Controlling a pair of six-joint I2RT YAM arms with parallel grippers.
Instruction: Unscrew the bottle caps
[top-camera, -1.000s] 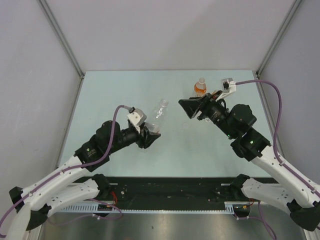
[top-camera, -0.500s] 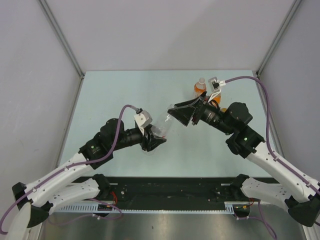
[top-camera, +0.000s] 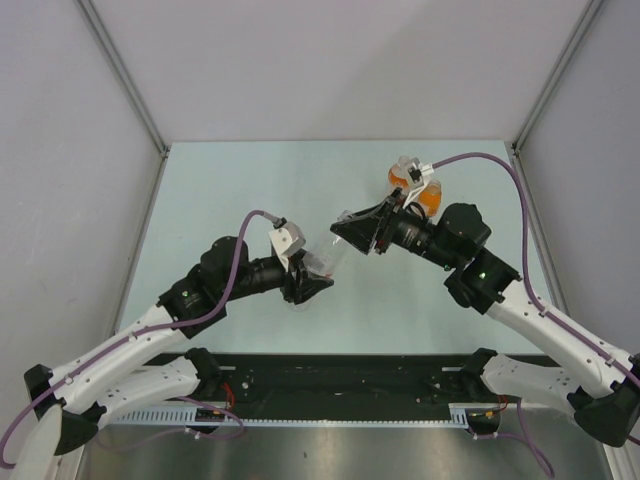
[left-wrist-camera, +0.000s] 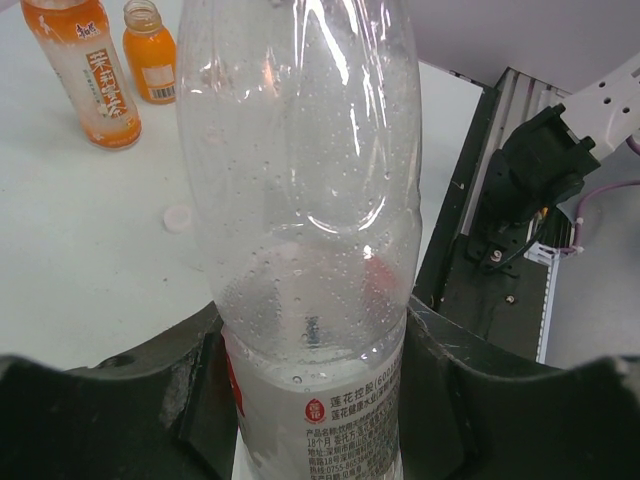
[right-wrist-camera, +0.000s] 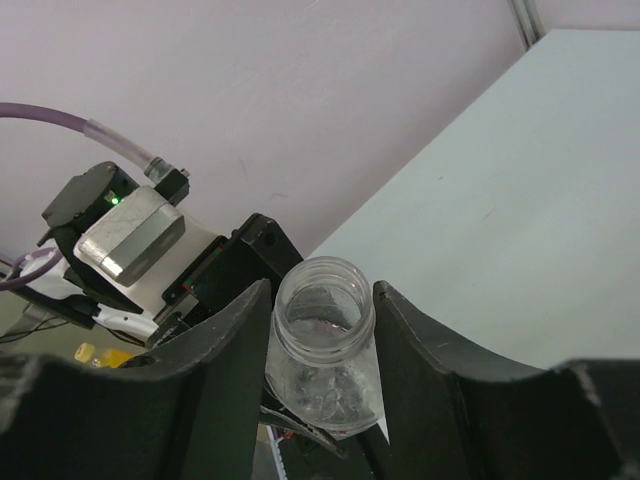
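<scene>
While its two fingers pinch the labelled lower body, the left gripper (left-wrist-camera: 315, 410) holds the clear plastic bottle with a white-red label (left-wrist-camera: 300, 200). The right gripper (right-wrist-camera: 322, 330) flanks the bottle's open neck; whether it presses there, I cannot tell. A small round white plastic cap (left-wrist-camera: 177, 218) lies on the pale table (left-wrist-camera: 80, 280).

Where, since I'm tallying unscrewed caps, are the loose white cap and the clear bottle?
loose white cap (left-wrist-camera: 177, 218): left wrist view, its top face.
clear bottle (right-wrist-camera: 325, 360): right wrist view, neck below its open mouth.
</scene>
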